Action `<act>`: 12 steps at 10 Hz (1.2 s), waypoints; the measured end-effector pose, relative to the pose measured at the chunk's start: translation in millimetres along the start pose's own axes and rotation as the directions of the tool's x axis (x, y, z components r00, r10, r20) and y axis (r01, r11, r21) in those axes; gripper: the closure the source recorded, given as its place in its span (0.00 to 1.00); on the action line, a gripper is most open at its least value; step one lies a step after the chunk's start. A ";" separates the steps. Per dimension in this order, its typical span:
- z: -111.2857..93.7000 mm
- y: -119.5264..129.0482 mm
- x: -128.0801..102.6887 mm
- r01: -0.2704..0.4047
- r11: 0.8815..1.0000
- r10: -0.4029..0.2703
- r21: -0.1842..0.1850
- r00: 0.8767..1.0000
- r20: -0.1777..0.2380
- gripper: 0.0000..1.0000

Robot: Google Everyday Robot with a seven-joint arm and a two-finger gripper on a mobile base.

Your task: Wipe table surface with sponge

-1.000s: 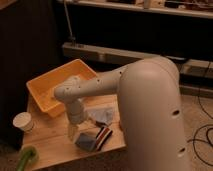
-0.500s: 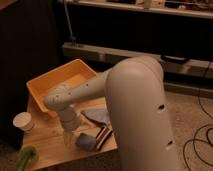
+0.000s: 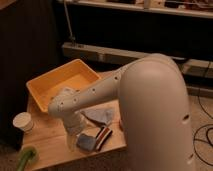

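The light wooden table surface (image 3: 50,145) fills the lower left of the camera view. The sponge (image 3: 86,142), a small blue-grey pad, lies flat near the table's front edge. My gripper (image 3: 73,137) points down at the table just left of the sponge, close beside it, open, with nothing held. The big white arm (image 3: 150,110) reaches in from the right and hides the right part of the table.
A yellow tray (image 3: 42,85) stands at the back of the table. A blue-grey cloth (image 3: 101,116) lies behind the sponge, and a black, red and white striped block (image 3: 104,136) lies right of it. A white cup (image 3: 22,121) sits at the left edge, something green (image 3: 25,157) at the front left corner.
The arm's large link is about where it was and still covers part of the right side. The gripper has stayed over the spot left of the sponge and come down a little.
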 end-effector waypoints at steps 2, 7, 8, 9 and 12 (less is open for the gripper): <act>2.8 -3.7 4.3 -0.005 1.000 0.006 -0.021 0.999 0.051 0.20; 15.9 -11.7 15.6 -0.017 0.997 0.022 -0.080 0.998 0.058 0.20; 19.1 -12.9 17.3 -0.020 0.996 0.024 -0.088 0.999 0.048 0.20; 23.1 -13.9 18.3 -0.022 0.995 0.025 -0.092 0.999 0.033 0.20; 32.6 -14.2 18.7 -0.022 0.995 0.022 -0.098 1.000 -0.005 0.20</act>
